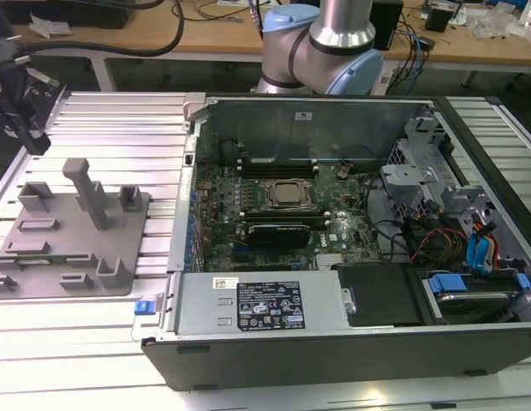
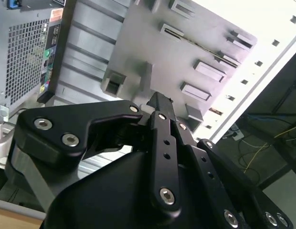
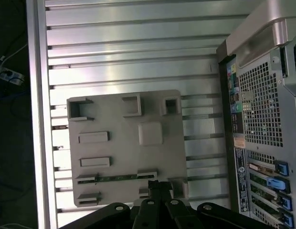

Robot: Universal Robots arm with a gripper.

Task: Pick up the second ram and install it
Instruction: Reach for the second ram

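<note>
Ribbed aluminium table [image 1: 120, 120], a grey fixture plate [image 1: 60, 267] and an open computer case [image 1: 334, 353] on it

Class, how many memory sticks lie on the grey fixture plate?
1: the second ram sits in a slot of the plate near the claw; the claw may hide another.

A grey fixture plate [image 3: 124, 157] lies flat on a ribbed aluminium table [image 3: 129, 47]. On the plate, the second ram [image 3: 114, 177] shows as a thin dark-green strip spanning two small holders, along the plate's side nearest the gripper [image 3: 154, 185]. The gripper's black fingers are drawn together with nothing between them, their tips over the plate by one end of the ram. A computer case [image 3: 262, 109], its perforated rear panel showing, stands just beside the plate.
</note>
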